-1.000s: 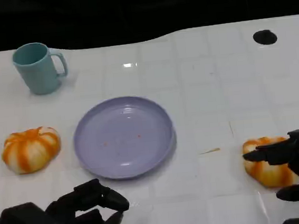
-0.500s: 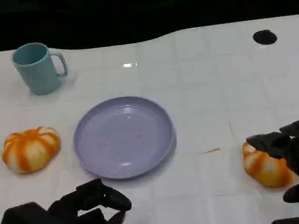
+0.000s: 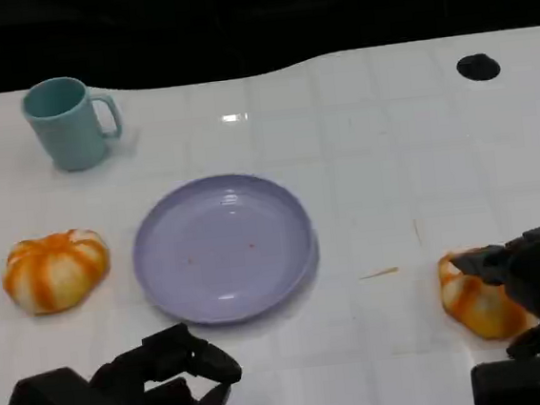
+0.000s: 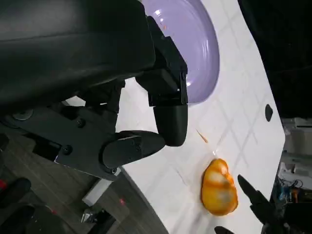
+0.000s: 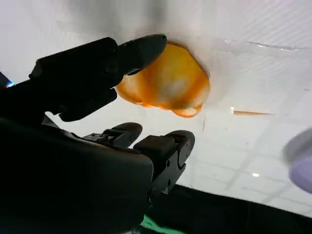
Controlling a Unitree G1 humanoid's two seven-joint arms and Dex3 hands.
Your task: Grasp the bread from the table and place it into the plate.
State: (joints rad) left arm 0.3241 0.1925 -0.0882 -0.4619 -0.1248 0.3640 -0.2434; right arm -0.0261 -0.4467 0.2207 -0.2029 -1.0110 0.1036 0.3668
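White tiled table with two breads, a plate and a mug; right hand at the nearer bread.

A lilac plate lies at centre, nothing on it but specks. A teal mug stands beyond it to the left, a striped orange bread lies just left of the plate, and a black round mark sits at the far right. No writing is legible. The second bread rests on the table right of the plate, well apart from it; the right hand's fingers reach over it, spread, not closed on it. The left hand hovers near the plate's front edge, fingers curled, holding nothing.
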